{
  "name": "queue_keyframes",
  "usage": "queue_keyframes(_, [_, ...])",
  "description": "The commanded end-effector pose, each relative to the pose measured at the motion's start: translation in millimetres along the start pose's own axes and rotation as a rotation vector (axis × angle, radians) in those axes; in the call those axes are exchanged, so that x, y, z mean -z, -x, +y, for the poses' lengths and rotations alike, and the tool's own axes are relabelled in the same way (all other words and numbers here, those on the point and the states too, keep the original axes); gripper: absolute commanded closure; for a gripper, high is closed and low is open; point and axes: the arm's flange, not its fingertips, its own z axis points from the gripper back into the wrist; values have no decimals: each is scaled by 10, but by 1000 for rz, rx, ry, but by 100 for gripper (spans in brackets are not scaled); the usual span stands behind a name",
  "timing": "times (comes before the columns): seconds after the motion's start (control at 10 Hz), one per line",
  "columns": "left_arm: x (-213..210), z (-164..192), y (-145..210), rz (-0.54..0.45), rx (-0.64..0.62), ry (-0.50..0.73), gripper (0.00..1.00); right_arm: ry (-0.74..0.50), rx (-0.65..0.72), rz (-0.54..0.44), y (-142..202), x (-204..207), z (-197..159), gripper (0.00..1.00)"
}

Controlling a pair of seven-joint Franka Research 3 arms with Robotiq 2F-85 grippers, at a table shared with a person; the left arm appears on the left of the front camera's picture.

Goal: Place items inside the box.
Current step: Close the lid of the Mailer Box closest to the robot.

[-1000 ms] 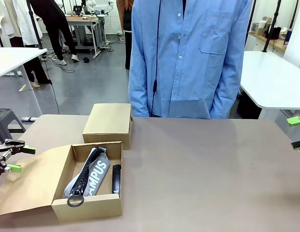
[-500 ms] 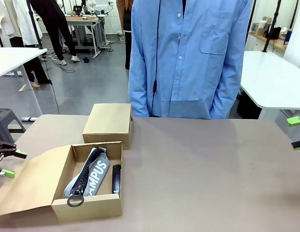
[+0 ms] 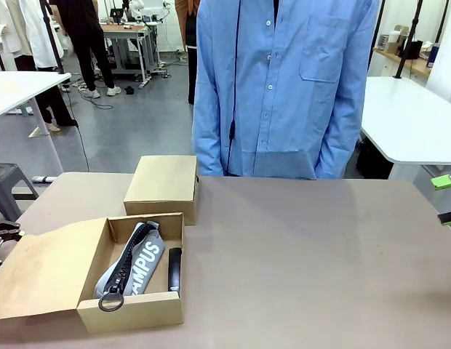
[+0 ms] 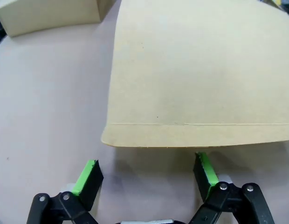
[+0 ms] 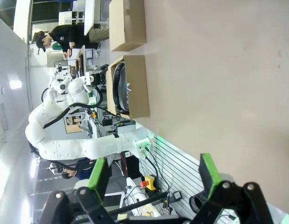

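Box (image 3: 131, 309) of brown cardboard is seen open on the near left part of the tabletop (image 3: 305, 254), its lid flap (image 3: 40, 269) folded out to the left and raised at a slant. Largest in view is the brown tabletop itself, bare across its middle and right. Behind it a person in a blue shirt (image 3: 284, 87) is stood at the far edge, and beyond lie a grey floor, white tables and other people at work farther off. A second, closed cardboard box (image 3: 164, 187) is set just behind the open one, near its far right corner. Inside the open box a grey zip pouch lettered "CAMPUS" (image 3: 138, 262) is laid lengthwise, its black zipper ring (image 3: 111, 301) hung over the near wall; a black stapler (image 3: 174, 269) is lodged between the pouch and the right wall. At the far left edge the left tool (image 4: 147, 175) is held wide open with nothing in it, just short of the flap's edge in the left wrist view. The right tool (image 5: 154, 172) is likewise spread wide and empty, well apart from the box, at the tabletop's right edge.
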Motion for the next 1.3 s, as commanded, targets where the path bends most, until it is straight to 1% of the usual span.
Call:
queue_keyframes(0.0, [150,-138,791,59,17,-49,0,-19,7,-6,-9,-6,39,0])
queue_keyframes(0.1, [132,-139,784,40,18,-56,0,-19,7,-6,-9,-6,39,0])
queue_keyframes(0.3, [224,-197,688,-68,36,-25,0,-19,7,-6,-9,-6,39,0])
queue_keyframes(0.8, [474,-379,308,-159,140,78,0,-19,7,-6,-9,-6,39,0])
queue_keyframes(0.9, [455,-402,242,-221,142,109,0,-19,7,-6,-9,-6,39,0])
queue_keyframes(1.1, [281,-457,142,-385,109,168,0,-19,7,-6,-9,-6,39,0])
queue_keyframes(1.2, [105,-508,53,-480,104,147,0,-19,7,-6,-9,-6,39,0])
